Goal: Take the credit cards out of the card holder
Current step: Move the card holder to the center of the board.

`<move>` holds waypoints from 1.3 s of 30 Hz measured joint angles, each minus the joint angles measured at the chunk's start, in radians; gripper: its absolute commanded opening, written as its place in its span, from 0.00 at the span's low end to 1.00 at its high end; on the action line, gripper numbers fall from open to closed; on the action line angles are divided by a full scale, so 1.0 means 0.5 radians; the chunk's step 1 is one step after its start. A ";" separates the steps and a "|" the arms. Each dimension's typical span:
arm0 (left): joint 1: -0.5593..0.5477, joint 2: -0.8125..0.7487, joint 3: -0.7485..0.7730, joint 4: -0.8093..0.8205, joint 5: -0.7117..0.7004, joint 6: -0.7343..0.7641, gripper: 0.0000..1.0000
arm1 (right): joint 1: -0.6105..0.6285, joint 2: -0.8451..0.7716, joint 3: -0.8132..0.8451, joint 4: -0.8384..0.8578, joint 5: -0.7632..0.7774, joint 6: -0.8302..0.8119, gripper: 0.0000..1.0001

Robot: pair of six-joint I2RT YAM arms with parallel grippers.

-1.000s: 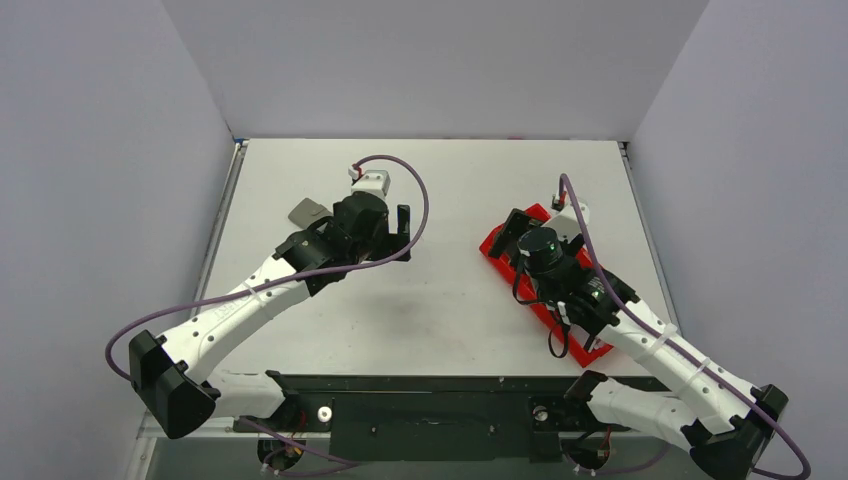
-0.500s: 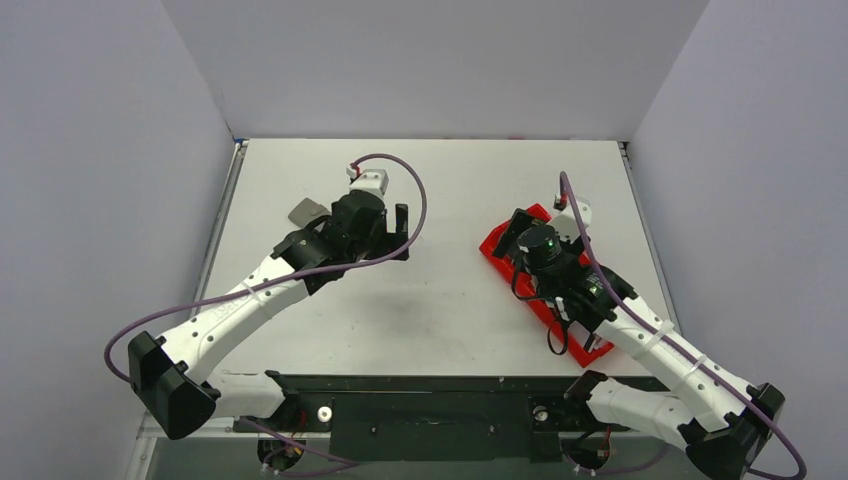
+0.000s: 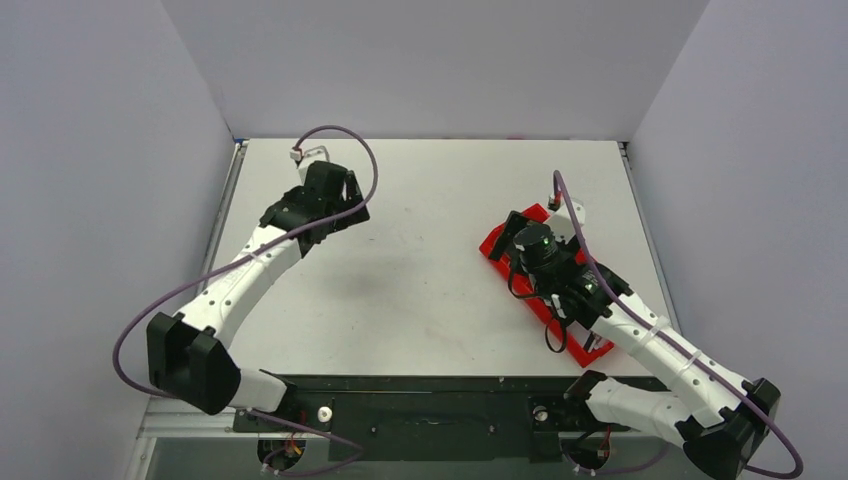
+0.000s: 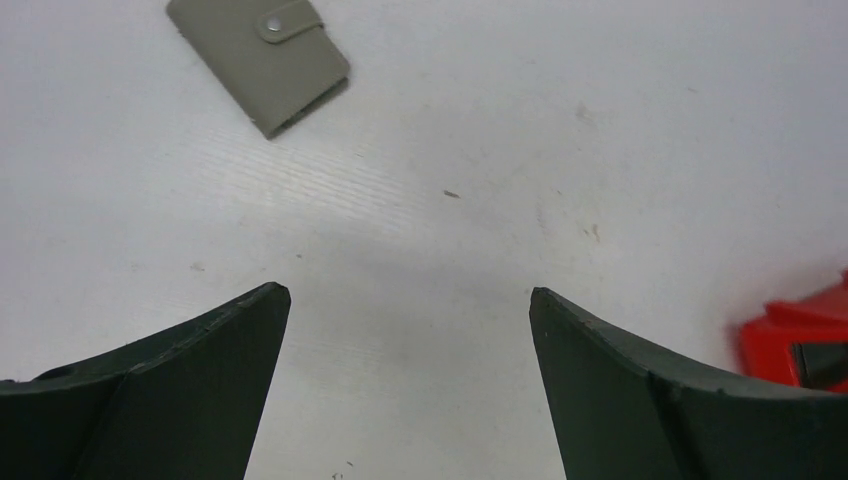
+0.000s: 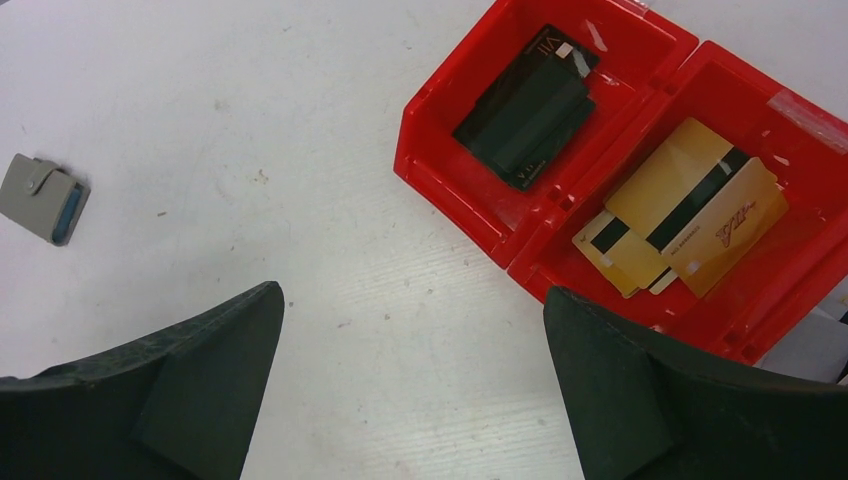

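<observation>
The card holder (image 4: 258,60) is a small grey wallet, closed with its snap tab, lying flat on the table. It shows at the top left of the left wrist view and at the left edge of the right wrist view (image 5: 45,198). My left arm hides it in the top view. My left gripper (image 4: 410,295) (image 3: 348,200) is open and empty, above the table short of the wallet. Tan credit cards (image 5: 685,210) lie in one compartment of the red tray. My right gripper (image 5: 412,290) (image 3: 512,232) is open and empty, beside the tray's left end.
The long red tray (image 5: 450,190) (image 3: 497,247) lies at the right of the table under my right arm. Its end compartment holds a pile of black cards. The tray's corner shows in the left wrist view (image 4: 800,320). Grey walls stand on three sides.
My left arm has swung left and away from me, and now covers the wallet in the top view. My right arm has barely moved.
</observation>
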 measured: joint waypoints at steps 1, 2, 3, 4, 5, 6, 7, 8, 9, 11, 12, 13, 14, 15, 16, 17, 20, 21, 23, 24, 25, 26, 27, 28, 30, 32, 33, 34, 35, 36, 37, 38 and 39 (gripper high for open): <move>0.063 0.053 0.014 0.003 -0.027 -0.031 0.89 | 0.000 0.005 0.002 0.000 -0.011 -0.001 0.99; 0.107 0.100 0.025 0.005 -0.044 -0.050 0.89 | 0.000 0.006 0.002 0.000 -0.028 -0.005 0.99; 0.162 0.166 0.047 0.005 -0.074 -0.079 0.88 | 0.000 0.007 0.002 -0.001 -0.047 -0.006 0.98; 0.211 0.240 0.078 0.010 -0.095 -0.100 0.87 | 0.000 0.006 0.002 -0.001 -0.063 -0.012 0.98; 0.256 0.320 0.114 0.013 -0.117 -0.124 0.83 | 0.000 0.006 0.002 -0.001 -0.075 -0.016 0.98; 0.298 0.399 0.153 0.017 -0.131 -0.140 0.82 | 0.000 0.006 0.002 -0.002 -0.095 -0.027 0.98; 0.337 0.481 0.194 0.026 -0.139 -0.153 0.79 | 0.000 0.006 0.002 -0.001 -0.110 -0.037 0.98; 0.376 0.557 0.237 0.034 -0.144 -0.166 0.77 | 0.000 0.005 0.002 -0.001 -0.122 -0.043 0.98; 0.407 0.623 0.275 0.040 -0.147 -0.176 0.73 | 0.000 0.002 0.002 -0.001 -0.134 -0.051 0.98; 0.481 0.782 0.384 0.056 -0.149 -0.197 0.67 | 0.000 -0.008 0.002 -0.002 -0.152 -0.058 0.98; 0.514 0.856 0.436 0.066 -0.148 -0.208 0.66 | 0.000 -0.019 0.002 -0.002 -0.161 -0.058 0.97; 0.543 0.926 0.483 0.076 -0.149 -0.223 0.62 | 0.000 -0.033 0.001 -0.003 -0.169 -0.058 0.97; 0.565 0.975 0.516 0.080 -0.148 -0.230 0.62 | 0.000 -0.050 0.000 -0.004 -0.175 -0.058 0.97; 0.589 1.035 0.555 0.080 -0.148 -0.235 0.59 | 0.000 -0.070 -0.002 -0.004 -0.180 -0.057 0.97; 0.609 1.084 0.585 0.085 -0.148 -0.240 0.58 | 0.000 -0.089 -0.003 -0.008 -0.183 -0.057 0.97; 0.626 1.131 0.613 0.087 -0.148 -0.242 0.56 | 0.000 -0.110 -0.004 -0.008 -0.186 -0.056 0.97; 0.669 1.257 0.695 0.087 -0.148 -0.246 0.52 | -0.002 -0.168 -0.021 -0.011 -0.191 -0.052 0.97; 0.678 1.294 0.719 0.086 -0.146 -0.247 0.51 | -0.002 -0.180 -0.028 -0.014 -0.191 -0.051 0.97; 0.688 1.355 0.761 0.085 -0.144 -0.247 0.48 | -0.002 -0.188 -0.035 -0.022 -0.191 -0.050 0.97; 0.692 1.386 0.783 0.085 -0.143 -0.248 0.47 | -0.002 -0.189 -0.037 -0.026 -0.191 -0.050 0.97; 0.693 1.412 0.800 0.085 -0.143 -0.248 0.46 | -0.002 -0.189 -0.039 -0.030 -0.191 -0.050 0.97; 0.694 1.440 0.819 0.085 -0.143 -0.248 0.45 | -0.002 -0.190 -0.042 -0.031 -0.191 -0.050 0.97; 0.696 1.466 0.835 0.085 -0.140 -0.249 0.45 | -0.002 -0.191 -0.046 -0.031 -0.191 -0.050 0.97; 0.697 1.488 0.848 0.084 -0.136 -0.249 0.44 | -0.002 -0.192 -0.051 -0.031 -0.190 -0.050 0.97; 0.702 1.526 0.855 0.084 -0.124 -0.250 0.43 | -0.002 -0.192 -0.059 -0.034 -0.191 -0.049 0.97; 0.710 1.552 0.855 0.084 -0.111 -0.250 0.41 | -0.002 -0.192 -0.069 -0.041 -0.191 -0.048 0.97; 0.714 1.565 0.855 0.084 -0.104 -0.250 0.41 | -0.002 -0.192 -0.074 -0.047 -0.191 -0.048 0.97; 0.720 1.575 0.855 0.085 -0.091 -0.250 0.40 | -0.002 -0.192 -0.080 -0.050 -0.191 -0.047 0.97; 0.726 1.582 0.855 0.085 -0.078 -0.250 0.39 | -0.002 -0.192 -0.084 -0.056 -0.192 -0.045 0.97; 0.733 1.585 0.855 0.086 -0.066 -0.250 0.37 | -0.002 -0.192 -0.089 -0.060 -0.192 -0.043 0.96; 0.738 1.585 0.855 0.088 -0.053 -0.250 0.36 | -0.002 -0.192 -0.092 -0.060 -0.192 -0.043 0.96; 0.742 1.585 0.855 0.089 -0.042 -0.250 0.33 | -0.002 -0.192 -0.095 -0.063 -0.193 -0.042 0.96; 0.748 1.585 0.855 0.092 -0.025 -0.249 0.30 | -0.002 -0.191 -0.096 -0.066 -0.195 -0.041 0.96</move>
